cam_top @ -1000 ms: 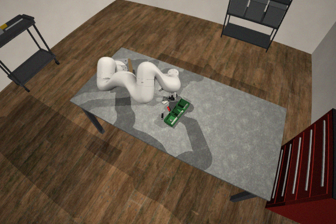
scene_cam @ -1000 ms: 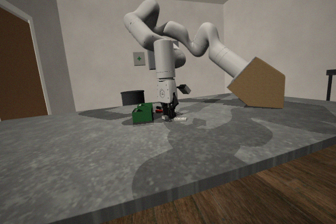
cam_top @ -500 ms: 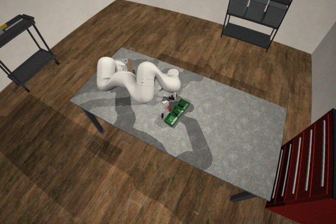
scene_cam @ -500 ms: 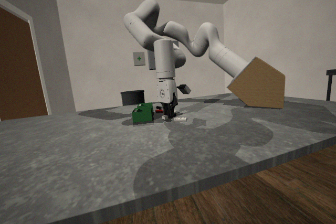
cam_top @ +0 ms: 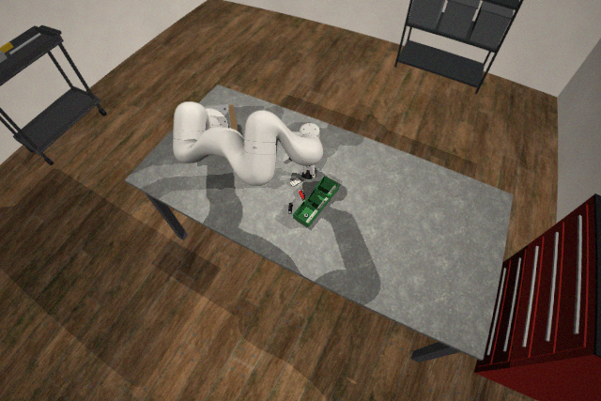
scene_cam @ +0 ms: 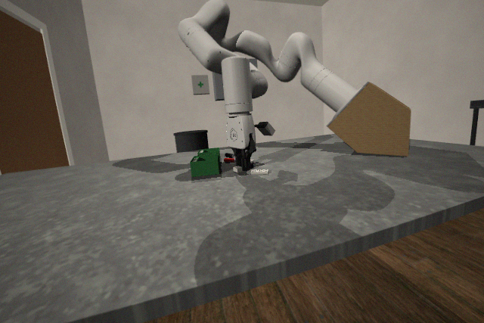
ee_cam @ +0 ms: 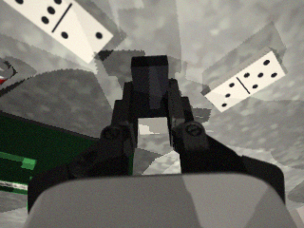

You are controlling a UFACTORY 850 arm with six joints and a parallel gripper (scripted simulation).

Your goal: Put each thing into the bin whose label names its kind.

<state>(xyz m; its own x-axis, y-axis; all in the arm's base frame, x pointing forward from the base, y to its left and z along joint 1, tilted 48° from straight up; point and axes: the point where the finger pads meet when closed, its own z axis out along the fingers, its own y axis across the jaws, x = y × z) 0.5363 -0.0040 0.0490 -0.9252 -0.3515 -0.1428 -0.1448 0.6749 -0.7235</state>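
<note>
My gripper [cam_top: 307, 176] [scene_cam: 243, 166] [ee_cam: 151, 96] points down at table height beside the green bin unit and is shut on a dark block with a pale end [ee_cam: 150, 81]. Two white dominoes lie on the table either side of it: one domino [ee_cam: 71, 28] at the upper left of the wrist view, the other domino [ee_cam: 246, 82] at the right. A red thing [cam_top: 301, 194] [scene_cam: 229, 159] and a small black thing [cam_top: 290, 208] lie beside the bins. The green bin unit [cam_top: 299, 221] [scene_cam: 206, 166] [ee_cam: 43, 138] has three compartments; a small round thing [cam_top: 306, 215] is in the near one. The labels are unreadable.
The bin unit stands on the grey table [cam_top: 426, 241] [scene_cam: 117, 233], very close to the gripper's side. A brown board [cam_top: 233, 117] [scene_cam: 375, 128] stands by the arm's base. A red drawer cabinet [cam_top: 548, 367] is beyond the table's right end.
</note>
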